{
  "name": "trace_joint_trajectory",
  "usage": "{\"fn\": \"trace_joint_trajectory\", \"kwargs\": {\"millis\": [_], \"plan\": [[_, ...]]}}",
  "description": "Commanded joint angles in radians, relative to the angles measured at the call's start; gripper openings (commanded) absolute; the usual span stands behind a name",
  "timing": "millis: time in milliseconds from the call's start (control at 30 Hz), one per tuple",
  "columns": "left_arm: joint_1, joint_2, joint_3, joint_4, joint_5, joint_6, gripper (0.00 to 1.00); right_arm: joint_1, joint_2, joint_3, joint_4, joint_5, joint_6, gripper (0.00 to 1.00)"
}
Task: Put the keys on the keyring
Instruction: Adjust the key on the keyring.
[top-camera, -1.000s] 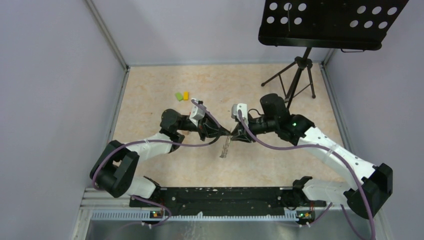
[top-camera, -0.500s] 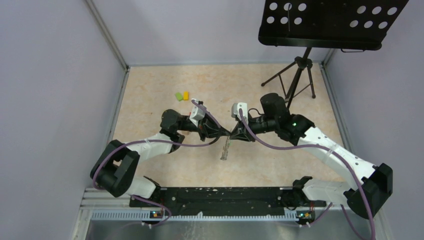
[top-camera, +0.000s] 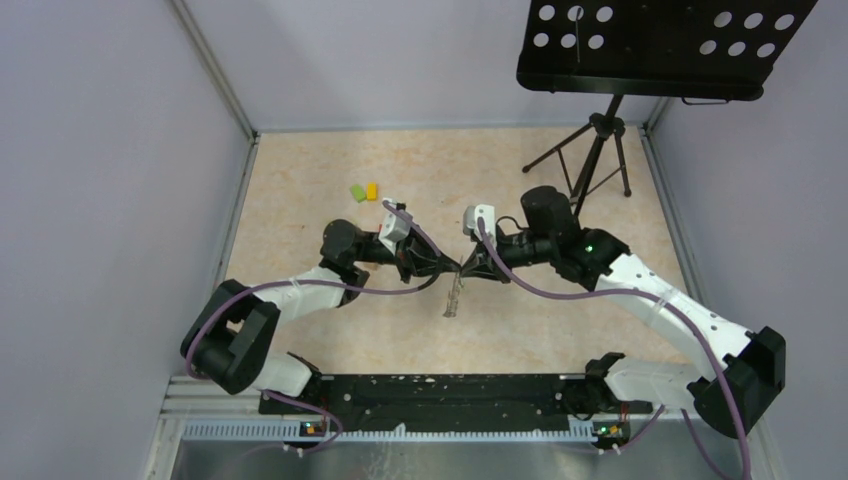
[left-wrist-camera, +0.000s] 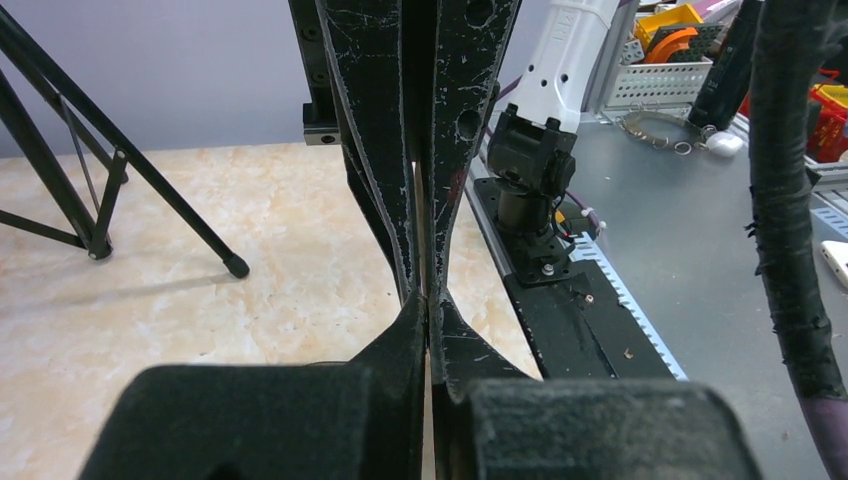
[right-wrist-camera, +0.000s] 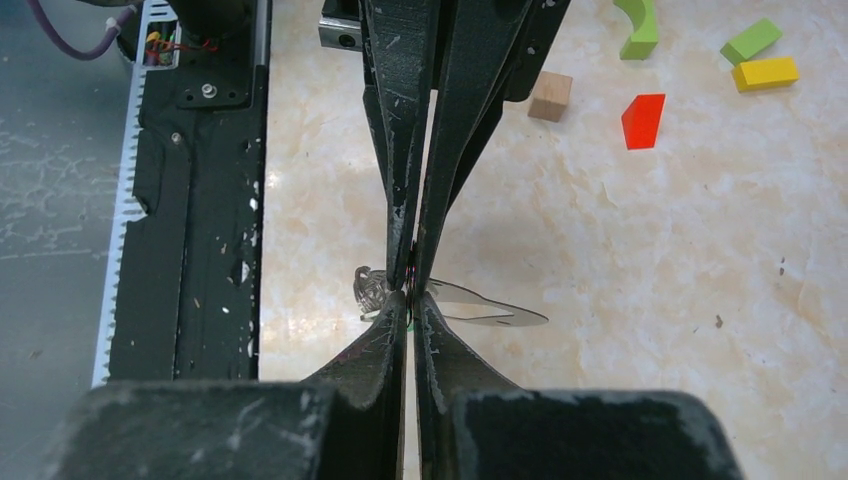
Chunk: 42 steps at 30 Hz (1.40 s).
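Silver-grey keys sit right at the tips of the right gripper. Seen from the right wrist, a pointed blade sticks out on one side of the fingers and a rounded head on the other. A sliver of green shows in the slit between the pads.

Right gripper: fingers pressed together at the tips, a narrow gap further along. Whether the pinch actually holds the keys, or something thin beside them, cannot be told.

Left gripper: also closed at the tips, pads tight against each other. Nothing can be made out between them.

From above, both arms reach in toward mid-table and the two sets of fingertips meet nose to nose, touching or nearly so. The keys show as a pale thin strip just below that meeting point, angled toward the near edge. Cannot tell from above whether they hang or lie flat on the marbled beige table.

Keyring: cannot pick it out in any view.

Elsewhere on the table:
- a green block and a yellow block, just beside each other, beyond the left arm and well apart from the keys
- a tan cube and a red block, near each other in the right wrist view
- a black music stand on tripod legs, at the far right corner
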Motion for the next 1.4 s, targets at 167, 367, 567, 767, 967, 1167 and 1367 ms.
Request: {"fn": "trace_joint_trajectory", "kwargs": {"millis": [167, 367, 567, 767, 967, 1167, 1367], "plan": [[0.008, -0.002, -0.008, 0.000, 0.086, 0.134, 0.05, -0.002, 0.069, 0.190, -0.264, 0.136, -0.149, 0.00], [0.008, -0.001, 0.015, -0.106, 0.078, 0.248, 0.16, 0.039, 0.143, 0.292, -0.390, 0.220, -0.173, 0.00], [0.008, 0.002, 0.016, -0.088, 0.063, 0.239, 0.19, 0.043, 0.122, 0.271, -0.350, 0.221, -0.160, 0.00], [0.008, -0.006, 0.006, -0.095, 0.034, 0.256, 0.31, 0.043, 0.092, 0.226, -0.298, 0.220, -0.142, 0.00], [0.007, 0.008, 0.018, -0.096, -0.029, 0.277, 0.36, 0.043, 0.075, 0.198, -0.254, 0.201, -0.123, 0.00], [-0.010, 0.024, 0.036, -0.125, -0.049, 0.299, 0.37, 0.043, 0.081, 0.184, -0.231, 0.193, -0.107, 0.00], [-0.031, 0.034, 0.040, -0.161, -0.065, 0.322, 0.36, 0.043, 0.084, 0.183, -0.216, 0.194, -0.095, 0.00]]}}
